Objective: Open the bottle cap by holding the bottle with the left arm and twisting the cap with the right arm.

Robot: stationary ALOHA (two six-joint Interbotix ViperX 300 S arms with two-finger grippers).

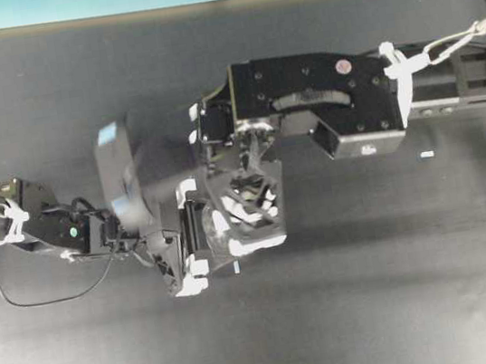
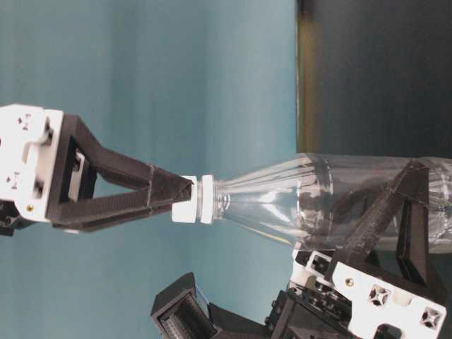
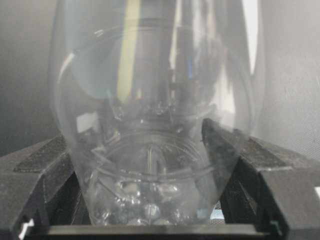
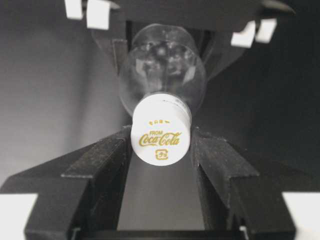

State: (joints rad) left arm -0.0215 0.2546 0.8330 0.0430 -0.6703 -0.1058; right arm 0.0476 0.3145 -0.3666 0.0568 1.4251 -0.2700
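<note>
From overhead I can barely find the bottle [image 1: 229, 211]: the right arm [image 1: 314, 107] and its gripper [image 1: 250, 201] sit right over it, and the left arm [image 1: 67, 228] blurs where it reaches in from the left. The table-level camera is rolled sideways and cuts off the base of the bottle [image 2: 339, 201] at the frame edge. From the left wrist I see only the lower body, no cap.

The bottle [image 3: 155, 115] is clear plastic, empty as far as I can tell, with a round body narrowing to a slim neck. It stands on the dark table [image 1: 378, 290], between the two arms. The left gripper [image 3: 155, 165] is clamped on its body, a black finger [image 3: 235, 160] pressing each side.

The bottle cap [image 4: 161, 135] is white with gold Coca-Cola lettering on top. The right gripper [image 4: 161, 150] grips it, black fingers [image 4: 107, 160] touching both sides. In the table-level view its fingertips [image 2: 180, 191] meet the cap [image 2: 192, 199].
</note>
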